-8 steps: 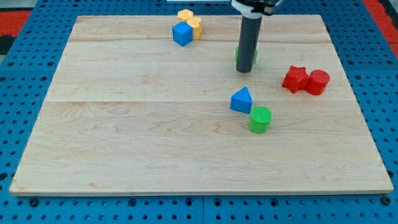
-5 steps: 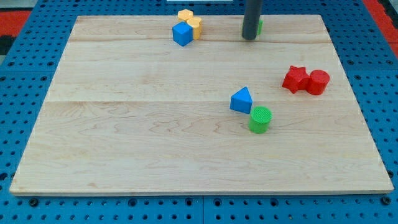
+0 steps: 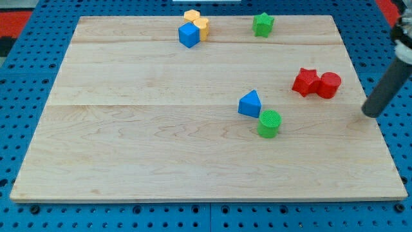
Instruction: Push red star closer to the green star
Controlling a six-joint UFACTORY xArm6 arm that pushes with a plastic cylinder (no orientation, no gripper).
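The red star (image 3: 304, 81) lies on the wooden board (image 3: 161, 129) at the view's right, touching a red cylinder (image 3: 329, 85) on its right side. The green star (image 3: 262, 24) sits near the board's top edge, well above and left of the red star. My tip (image 3: 370, 113) is at the board's right edge, to the lower right of the red cylinder, apart from every block.
A blue triangle (image 3: 250, 104) and a green cylinder (image 3: 270, 124) touch each other near the middle. A blue cube (image 3: 188, 35) and two yellow blocks (image 3: 197, 22) cluster at the top, left of the green star.
The green star has been pushed up the board to near its top edge. My tip has left it and swung to the right edge, below the red blocks.
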